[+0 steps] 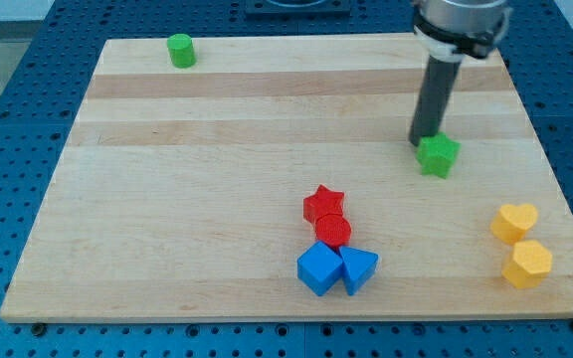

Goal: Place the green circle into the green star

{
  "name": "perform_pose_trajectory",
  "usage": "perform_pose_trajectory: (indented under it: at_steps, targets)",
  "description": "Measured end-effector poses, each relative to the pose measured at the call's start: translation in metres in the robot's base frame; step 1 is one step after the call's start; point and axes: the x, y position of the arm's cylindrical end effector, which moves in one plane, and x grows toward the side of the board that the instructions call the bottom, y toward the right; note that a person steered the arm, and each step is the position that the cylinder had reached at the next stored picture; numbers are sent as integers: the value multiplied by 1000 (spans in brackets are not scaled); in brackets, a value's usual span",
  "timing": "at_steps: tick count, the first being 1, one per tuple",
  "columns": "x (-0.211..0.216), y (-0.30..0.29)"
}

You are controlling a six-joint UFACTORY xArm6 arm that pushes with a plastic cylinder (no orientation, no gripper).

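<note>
The green circle (180, 50) is a small green cylinder at the view's top left, near the board's far edge. The green star (438, 156) sits at the view's right, about mid-height. My tip (424, 139) is the lower end of the dark rod; it rests on the board just up and left of the green star, touching or nearly touching it. The green circle lies far to the left of my tip, across most of the board.
A red star (323, 204) and a red round block (333, 232) sit at lower centre, with a blue cube (318, 268) and a blue wedge-like block (358, 268) below them. A yellow heart (514, 222) and a yellow hexagon (527, 264) lie at lower right. The wooden board (167, 199) has blue pegboard around it.
</note>
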Motion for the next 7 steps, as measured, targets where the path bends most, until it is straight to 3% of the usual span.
perform_pose_trajectory:
  at_steps: [2,3,4,7]
  targets:
    - [61,49]
    - [59,48]
    - [-5,-14]
    - [-46,-330]
